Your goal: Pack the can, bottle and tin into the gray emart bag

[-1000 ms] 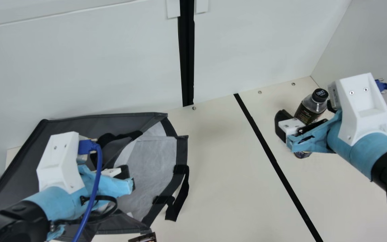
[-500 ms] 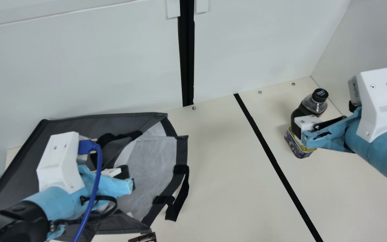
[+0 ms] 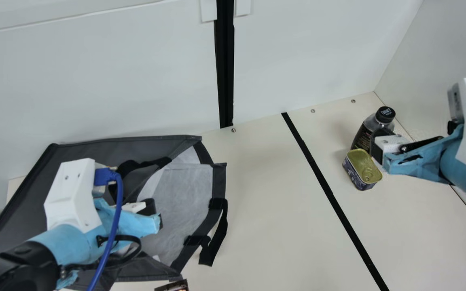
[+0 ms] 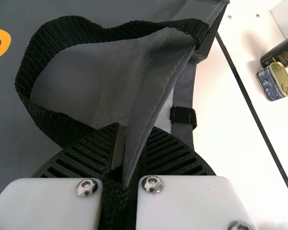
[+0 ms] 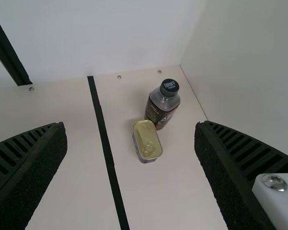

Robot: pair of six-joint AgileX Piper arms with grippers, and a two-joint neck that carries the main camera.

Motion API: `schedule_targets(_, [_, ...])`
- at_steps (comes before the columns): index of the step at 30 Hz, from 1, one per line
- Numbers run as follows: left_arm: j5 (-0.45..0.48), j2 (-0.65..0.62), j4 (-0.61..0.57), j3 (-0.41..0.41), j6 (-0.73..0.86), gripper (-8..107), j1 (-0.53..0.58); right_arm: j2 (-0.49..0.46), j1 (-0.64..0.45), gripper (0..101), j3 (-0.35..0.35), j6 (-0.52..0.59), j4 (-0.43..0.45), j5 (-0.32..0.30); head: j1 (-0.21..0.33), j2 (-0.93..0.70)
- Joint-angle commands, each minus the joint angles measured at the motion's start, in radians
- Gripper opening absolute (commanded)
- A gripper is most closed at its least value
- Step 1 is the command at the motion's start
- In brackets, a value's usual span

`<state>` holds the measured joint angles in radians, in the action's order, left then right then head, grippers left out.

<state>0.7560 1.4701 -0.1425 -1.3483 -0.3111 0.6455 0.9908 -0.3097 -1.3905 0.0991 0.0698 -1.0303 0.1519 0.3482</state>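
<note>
So the gray emart bag (image 3: 83,151) was lying at the table's left, its far edge close to the back wall (image 3: 95,81) and its mouth facing the middle. My left gripper (image 3: 152,212) was over the bag with its fingers closed on a fold of the fabric by the opening, strap loop (image 4: 26,81) right beside it.

Room-wise, a wide stretch of cream tabletop (image 3: 269,210) lay between the bag's mouth and the black line (image 3: 326,186), then a smaller gap from the line to the tin (image 3: 362,161).

The bottle (image 3: 368,133) was standing upright on the table near the back right corner, so the back wall and the side wall (image 3: 439,40) were both pretty near it. The tin sat flat just beside the bottle, on the side away from the back wall. Couldn't tell if those two touched.

My right gripper (image 3: 415,135) hung above that end, fingers spread wide. In its wrist view, tin and bottle sat between the fingers but farther down, with space on both sides.
</note>
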Motion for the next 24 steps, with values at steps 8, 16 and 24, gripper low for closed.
schedule_targets(8, [0.000,0.000,0.000,0.000,0.000,10,0.000,-0.017,-0.025,91,-0.041,-0.006,-0.005,-0.064,0.023,0.001])
schedule_targets(16, [0.000,0.000,0.000,0.000,0.000,10,0.000,-0.035,-0.051,91,-0.069,-0.004,-0.022,-0.111,0.023,0.001])
schedule_targets(24, [0.000,0.000,0.000,0.000,0.000,10,0.000,-0.049,-0.086,91,-0.094,0.012,-0.051,-0.149,0.023,0.001])
